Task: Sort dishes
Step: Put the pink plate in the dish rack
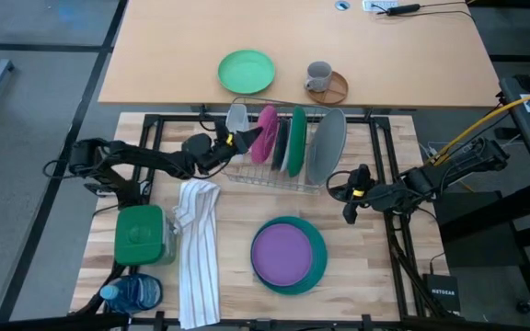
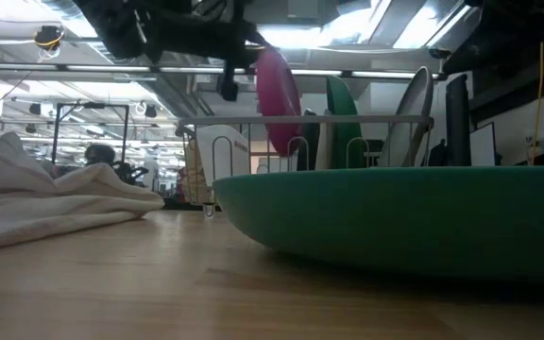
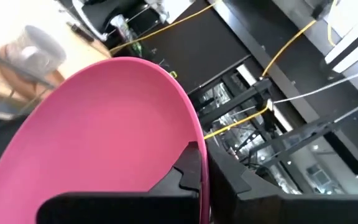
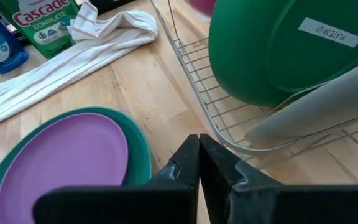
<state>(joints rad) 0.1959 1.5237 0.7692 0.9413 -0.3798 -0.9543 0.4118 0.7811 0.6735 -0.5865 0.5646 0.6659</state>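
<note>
Overhead, wood-slat table [image 1: 237, 276] carries wire rack [image 1: 274, 175]; left gripper [image 1: 235, 141] pinches pink plate [image 1: 266, 134]; right gripper [image 1: 348, 198] pressed together, empty.

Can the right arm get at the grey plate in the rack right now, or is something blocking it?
Probably yes. The right gripper hovers empty, fingers shut, just off the rack's right end, and the grey plate is the outermost one there. The left gripper holds the pink plate at the far end.

green tub [image 4: 42, 25]: "Cascade Complete" | black box [image 1: 443, 296]: "NETGEAR" | plate sticker [image 4: 330, 32]: possibly "PLATE…", blurred
</note>
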